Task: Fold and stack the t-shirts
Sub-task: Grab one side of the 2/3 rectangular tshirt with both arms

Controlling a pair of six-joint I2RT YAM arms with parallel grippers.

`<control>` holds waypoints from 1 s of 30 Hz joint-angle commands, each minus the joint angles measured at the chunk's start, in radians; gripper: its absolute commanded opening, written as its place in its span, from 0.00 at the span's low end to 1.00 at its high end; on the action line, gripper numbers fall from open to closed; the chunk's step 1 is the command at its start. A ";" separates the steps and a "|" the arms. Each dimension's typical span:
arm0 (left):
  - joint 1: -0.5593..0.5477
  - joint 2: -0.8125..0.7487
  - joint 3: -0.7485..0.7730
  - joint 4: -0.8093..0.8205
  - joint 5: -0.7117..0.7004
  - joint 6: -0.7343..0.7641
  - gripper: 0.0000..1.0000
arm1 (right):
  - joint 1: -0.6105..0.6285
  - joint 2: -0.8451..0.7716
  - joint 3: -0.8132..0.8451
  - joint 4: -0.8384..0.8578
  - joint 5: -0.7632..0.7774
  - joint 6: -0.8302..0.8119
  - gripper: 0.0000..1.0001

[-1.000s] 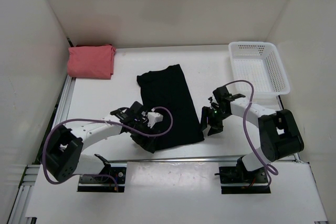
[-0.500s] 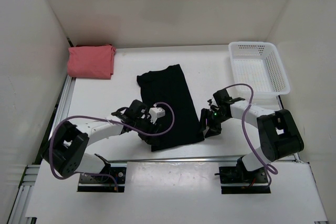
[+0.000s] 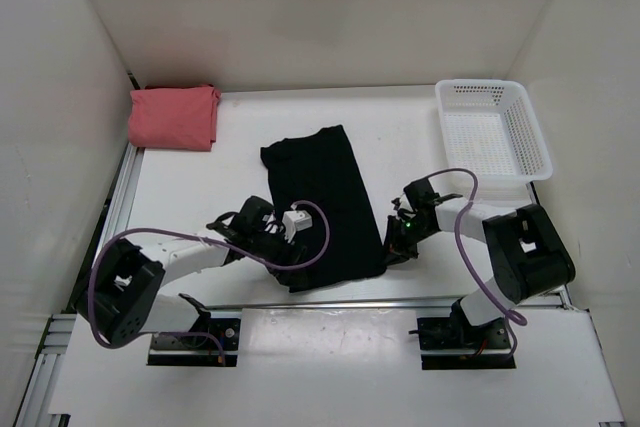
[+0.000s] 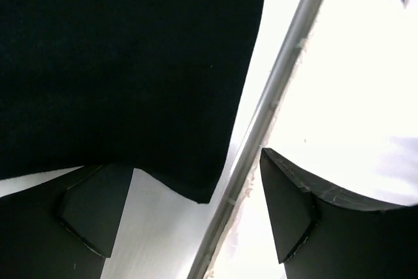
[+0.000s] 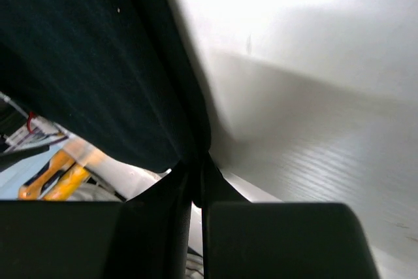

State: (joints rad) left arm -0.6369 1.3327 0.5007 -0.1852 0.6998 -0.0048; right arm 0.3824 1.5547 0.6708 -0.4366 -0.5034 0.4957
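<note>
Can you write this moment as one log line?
left gripper: open at black shirt | right gripper: shut on black shirt | pink shirt: folded

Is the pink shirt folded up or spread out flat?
Folded. The pink shirt lies as a small, thick rectangle in the far left corner, with no sleeves sticking out.

No text, label, brand, number or sign can be read in any view. The black shirt (image 3: 325, 197), the pink shirt (image 3: 172, 117) and the basket (image 3: 480, 85) carry no legible marking.
</note>
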 commanded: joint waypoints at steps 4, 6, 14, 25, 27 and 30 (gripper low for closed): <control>0.031 0.014 -0.106 -0.100 0.053 0.005 0.87 | 0.026 -0.054 -0.083 0.028 -0.003 0.024 0.08; 0.031 0.025 -0.106 -0.109 0.053 0.005 0.75 | 0.026 -0.054 -0.083 0.029 -0.012 0.024 0.08; 0.031 0.112 -0.044 -0.141 0.034 0.005 0.10 | 0.026 -0.054 -0.083 0.029 -0.033 0.015 0.08; 0.097 0.131 0.355 -0.729 -0.020 0.005 0.10 | 0.053 -0.189 0.171 -0.244 -0.063 -0.042 0.00; 0.132 0.152 0.477 -0.853 -0.029 0.005 0.10 | 0.053 -0.199 0.286 -0.307 -0.063 -0.052 0.00; 0.224 0.189 0.620 -0.945 -0.029 0.005 0.10 | 0.053 -0.164 0.434 -0.387 -0.063 -0.062 0.00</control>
State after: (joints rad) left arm -0.4866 1.5078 0.9958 -0.9428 0.6632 -0.0113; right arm 0.4343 1.3922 0.9737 -0.7048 -0.5495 0.4633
